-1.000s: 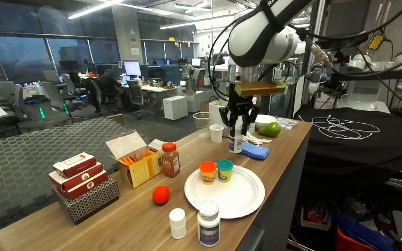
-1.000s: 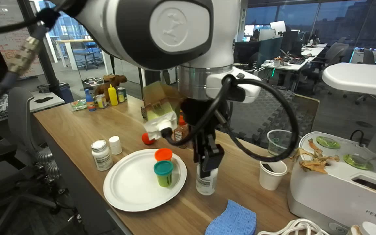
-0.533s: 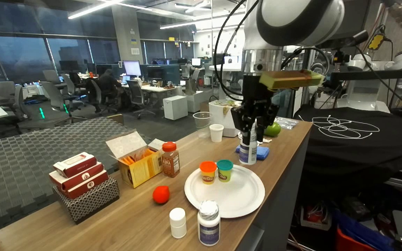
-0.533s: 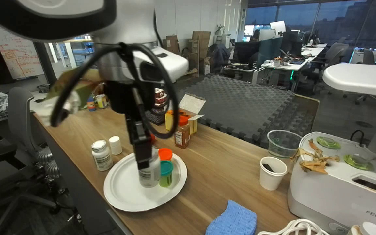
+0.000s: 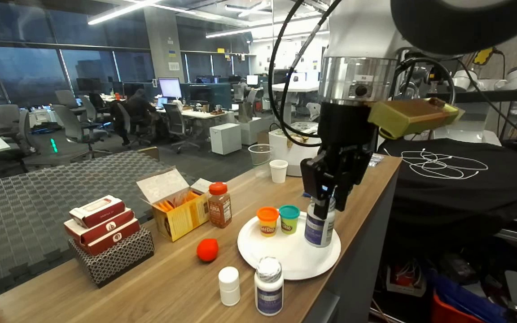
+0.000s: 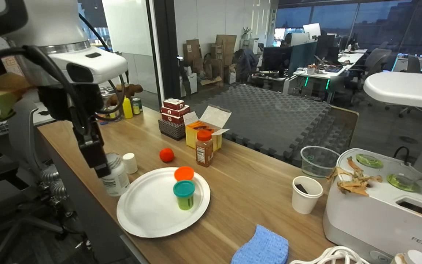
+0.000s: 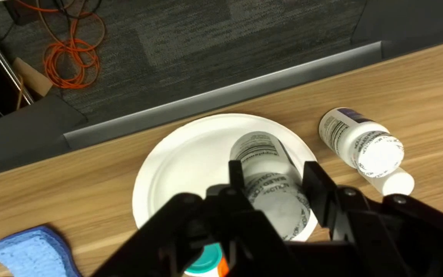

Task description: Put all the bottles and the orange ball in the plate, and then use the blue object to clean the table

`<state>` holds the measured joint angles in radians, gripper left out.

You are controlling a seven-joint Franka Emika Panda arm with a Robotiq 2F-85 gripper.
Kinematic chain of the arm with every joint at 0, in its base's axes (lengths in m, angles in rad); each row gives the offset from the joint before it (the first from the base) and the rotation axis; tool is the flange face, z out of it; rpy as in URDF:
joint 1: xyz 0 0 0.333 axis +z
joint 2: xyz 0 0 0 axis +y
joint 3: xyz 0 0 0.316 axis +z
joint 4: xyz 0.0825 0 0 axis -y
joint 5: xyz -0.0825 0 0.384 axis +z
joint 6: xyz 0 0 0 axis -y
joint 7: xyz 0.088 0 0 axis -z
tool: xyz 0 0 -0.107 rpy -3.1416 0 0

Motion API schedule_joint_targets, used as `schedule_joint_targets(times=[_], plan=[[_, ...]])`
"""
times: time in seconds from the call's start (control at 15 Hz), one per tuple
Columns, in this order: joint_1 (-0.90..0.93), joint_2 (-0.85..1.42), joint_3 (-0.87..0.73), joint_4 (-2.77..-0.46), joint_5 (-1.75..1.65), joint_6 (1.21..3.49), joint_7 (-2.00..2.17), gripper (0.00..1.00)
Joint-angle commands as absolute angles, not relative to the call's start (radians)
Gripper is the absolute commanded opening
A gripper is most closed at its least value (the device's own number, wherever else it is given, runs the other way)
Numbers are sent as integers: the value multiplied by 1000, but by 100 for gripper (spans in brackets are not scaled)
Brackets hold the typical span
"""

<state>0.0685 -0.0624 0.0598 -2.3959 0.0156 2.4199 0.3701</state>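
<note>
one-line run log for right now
hand: gripping white bottle, aloft | plate: two tubs on it | orange ball, brown bottle, blue sponge: on table

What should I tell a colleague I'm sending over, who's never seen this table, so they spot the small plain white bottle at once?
On the wooden table, find the large white plate. Across it from the blue sponge, a labelled white bottle and, beside it, the small plain white bottle stand upright, off the plate. Yours is shorter and slimmer, with no blue label showing.
</note>
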Motion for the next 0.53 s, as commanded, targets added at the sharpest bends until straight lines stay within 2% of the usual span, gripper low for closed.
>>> schedule_joint_targets(times=[0.0,0.47], plan=[[56,-57,68,-2413,-19,2522,431,18],[40,60,39,-2382,-50,2576,446,18]])
